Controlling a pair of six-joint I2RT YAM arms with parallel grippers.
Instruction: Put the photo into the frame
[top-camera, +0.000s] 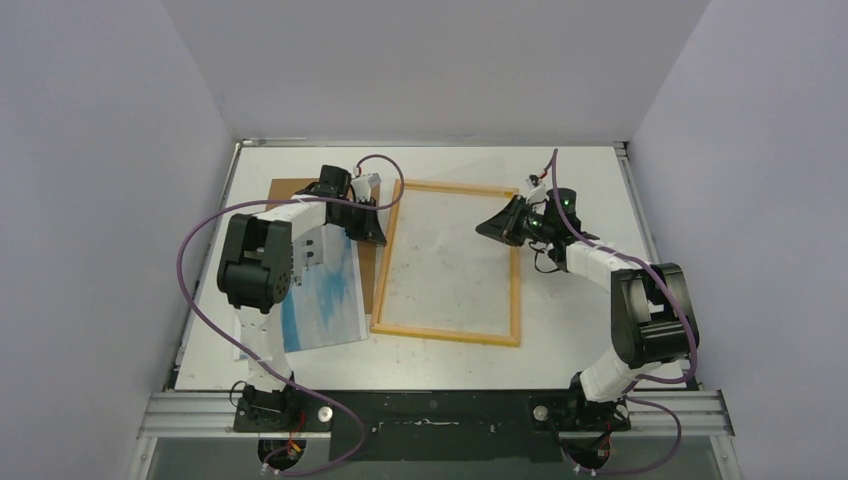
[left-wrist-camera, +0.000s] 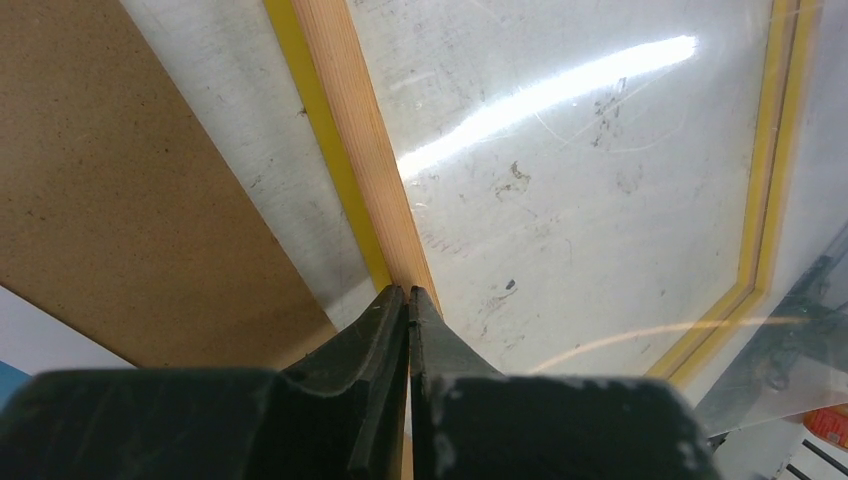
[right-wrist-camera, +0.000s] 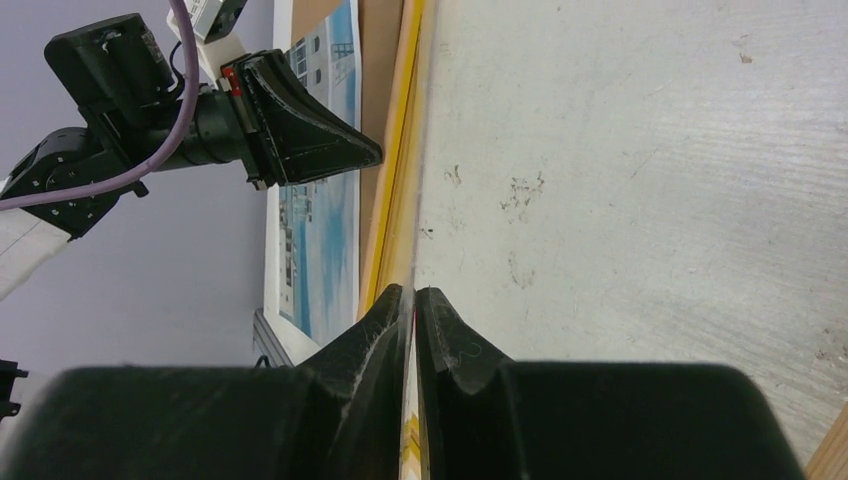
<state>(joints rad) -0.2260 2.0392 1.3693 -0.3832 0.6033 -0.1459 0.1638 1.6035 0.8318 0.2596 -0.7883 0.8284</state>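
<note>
The frame lies flat mid-table, pale wood back up; its yellow edge shows in the left wrist view and the right wrist view. The photo lies picture side up to the frame's left, partly under my left arm, and shows in the right wrist view. My left gripper is shut, its tips at the frame's left rail. My right gripper is shut on the edge of a thin clear pane over the frame's opening.
A brown fibreboard backing panel lies at the back left beside the frame, partly under the photo and my left arm. Grey walls close in the table on three sides. The bare white tabletop lies right of the frame.
</note>
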